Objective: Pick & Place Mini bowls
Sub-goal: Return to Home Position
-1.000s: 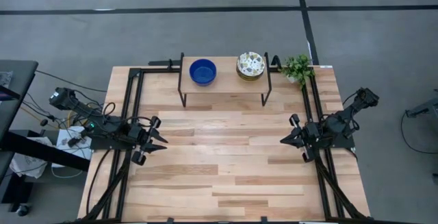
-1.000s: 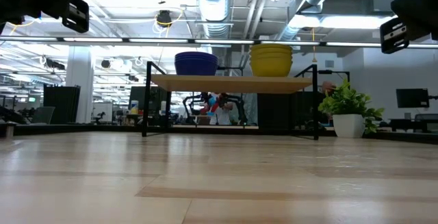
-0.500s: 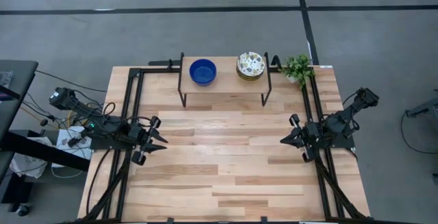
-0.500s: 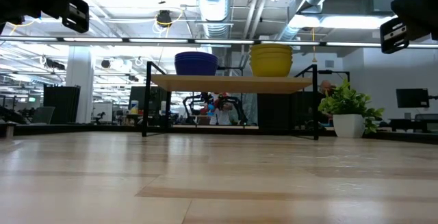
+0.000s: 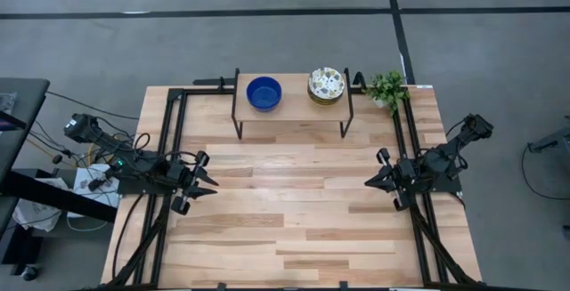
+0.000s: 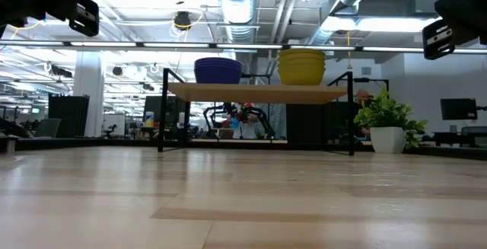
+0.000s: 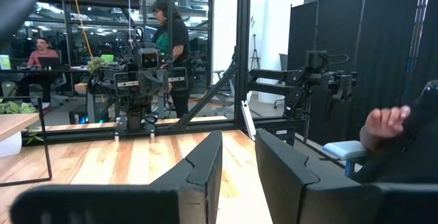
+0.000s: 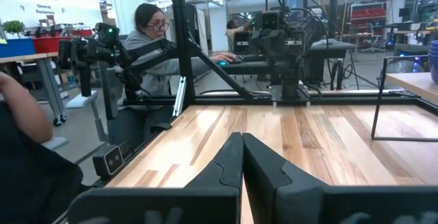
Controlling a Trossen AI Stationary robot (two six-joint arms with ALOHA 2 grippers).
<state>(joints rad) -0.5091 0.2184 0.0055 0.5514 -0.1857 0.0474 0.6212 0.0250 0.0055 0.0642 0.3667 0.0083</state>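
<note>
1. Left gripper (image 5: 210, 187): mine, raised at the left side of the table (image 5: 294, 211). Its fingers are a narrow gap apart and hold nothing. Risk is slight, since a stray swing inward would cross only bare wood.
2. Right gripper (image 5: 369, 182): mine, at the table's right side, fingers pressed together and empty. The plant (image 5: 386, 88) stands farther along that side, so a wide elbow while parking could brush its leaves.
3. Blue mini bowls (image 5: 264, 93): one stack on the left half of the shelf (image 5: 294, 106), at the table's far side and well apart from both grippers. They are glossy, so I judge that a knock to the shelf frame could shift or topple the stack.
4. Patterned mini bowls (image 5: 326, 85): one stack on the shelf's right half, near its end. The hazard is the same, and a jolt could tip a bowl over the end.
5. Person (image 8: 152, 32): seated at the table's near side, with a hand (image 7: 384, 125) showing close by in the left wrist view. A reach across while I move risks contact.
</note>
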